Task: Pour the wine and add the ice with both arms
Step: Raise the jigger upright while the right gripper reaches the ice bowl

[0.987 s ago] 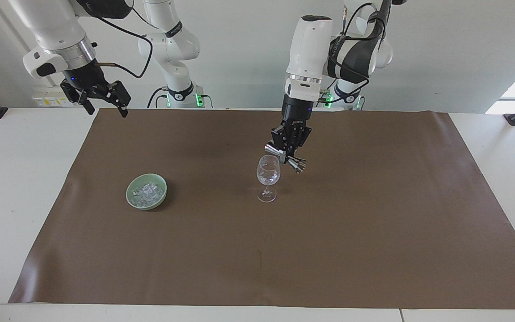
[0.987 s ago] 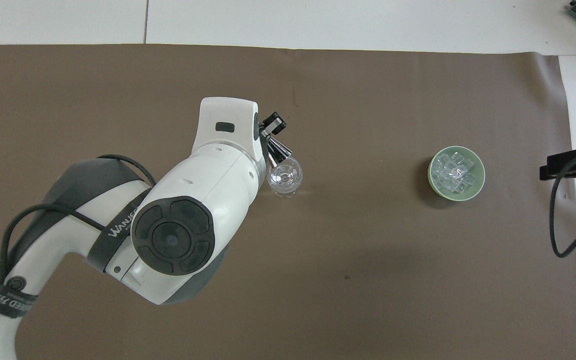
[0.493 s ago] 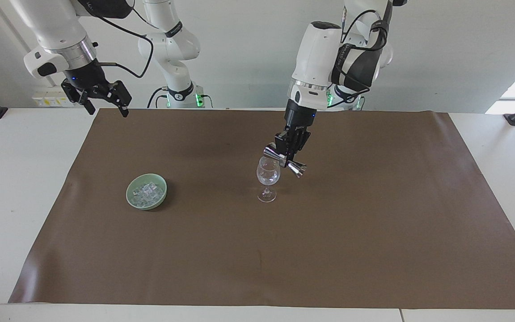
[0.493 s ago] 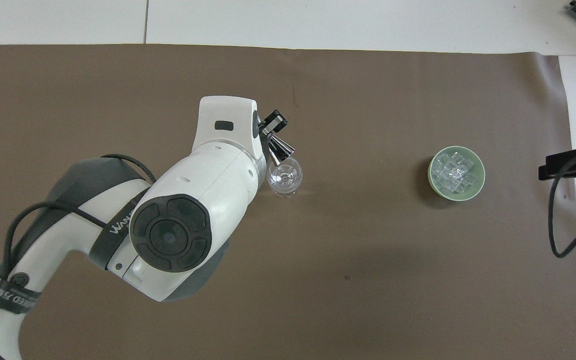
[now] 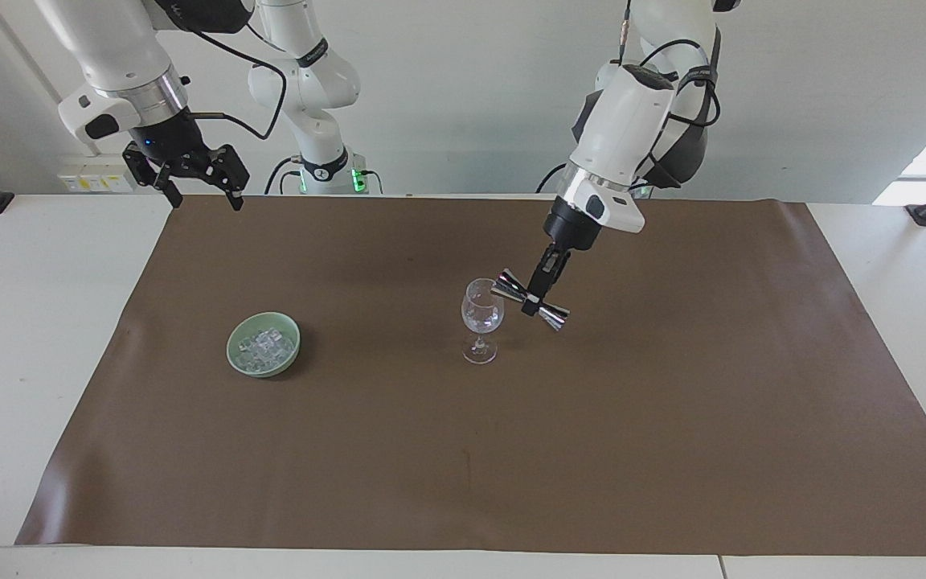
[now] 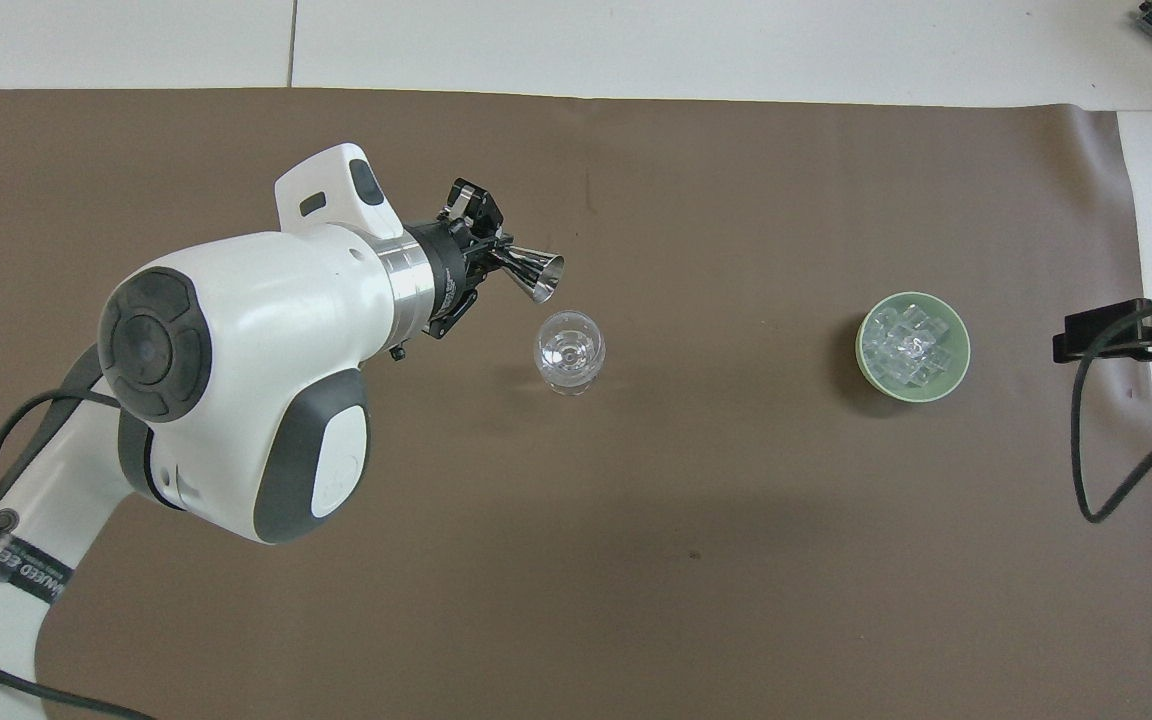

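Observation:
My left gripper (image 5: 539, 296) is shut on the waist of the small steel hourglass jigger (image 5: 534, 300). It holds the jigger tilted in the air over the mat, just beside the rim of the clear stemmed wine glass (image 5: 481, 316), toward the left arm's end. No liquid shows. In the overhead view the jigger (image 6: 533, 273) has its open mouth turned toward the glass (image 6: 568, 352). The pale green bowl (image 5: 236, 354) holds a heap of clear ice cubes (image 5: 267, 346) and stands toward the right arm's end. My right gripper (image 5: 206, 198) is open and empty, raised over the middle of the mat's side edge, level with the bowl.
A brown mat (image 5: 672, 402) covers most of the white table. In the overhead view the bowl (image 6: 864, 325) with the ice (image 6: 911, 348) sits near the right gripper (image 6: 1111, 335), whose black cable hangs beside the mat's edge.
My left gripper has swung off the glass toward the left arm's end, with the jigger still in it, and the wrist has tilted. The right gripper has shifted slightly toward the bowl.

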You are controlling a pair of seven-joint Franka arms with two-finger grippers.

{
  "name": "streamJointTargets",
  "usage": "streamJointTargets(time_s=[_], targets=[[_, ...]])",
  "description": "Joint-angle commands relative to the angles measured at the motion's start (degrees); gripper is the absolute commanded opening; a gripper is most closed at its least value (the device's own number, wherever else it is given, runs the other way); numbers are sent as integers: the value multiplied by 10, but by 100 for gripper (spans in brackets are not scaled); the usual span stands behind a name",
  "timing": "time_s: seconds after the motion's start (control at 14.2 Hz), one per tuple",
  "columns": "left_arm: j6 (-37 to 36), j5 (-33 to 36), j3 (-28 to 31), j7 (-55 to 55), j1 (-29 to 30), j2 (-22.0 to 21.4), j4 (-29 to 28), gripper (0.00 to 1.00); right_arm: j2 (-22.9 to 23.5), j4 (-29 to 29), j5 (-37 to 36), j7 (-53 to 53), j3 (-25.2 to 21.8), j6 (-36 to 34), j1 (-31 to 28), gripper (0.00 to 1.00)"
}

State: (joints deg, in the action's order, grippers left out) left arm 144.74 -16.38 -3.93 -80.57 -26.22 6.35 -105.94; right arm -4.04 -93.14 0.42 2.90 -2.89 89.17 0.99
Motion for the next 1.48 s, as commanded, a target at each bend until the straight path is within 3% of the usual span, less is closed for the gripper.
streamJointTargets(time_s=[0.0, 0.21, 0.63, 0.92, 1.27, 1.41], targets=[[13, -93, -4, 1, 25, -9, -17, 0, 4, -13, 3, -16, 20, 24, -11, 100], [13, -187, -4, 1, 49, -9, -19, 0, 5, -56, 4, -17, 30, 95, -10, 100], [6, -380, -4, 8, 107, -5, -21, 0, 20, -143, 3, -140, 29, 192, -10, 100], [-21, -457, -4, 8, 147, 1, -27, 0, 25, -198, 3, -205, 29, 254, -9, 100], [-65, -524, -4, 16, 200, 9, -37, 0, 53, -266, 3, -343, 24, 390, -12, 100], [-89, -548, -4, 20, 218, 15, -41, 0, 63, -282, 3, -348, 24, 398, -13, 100]])
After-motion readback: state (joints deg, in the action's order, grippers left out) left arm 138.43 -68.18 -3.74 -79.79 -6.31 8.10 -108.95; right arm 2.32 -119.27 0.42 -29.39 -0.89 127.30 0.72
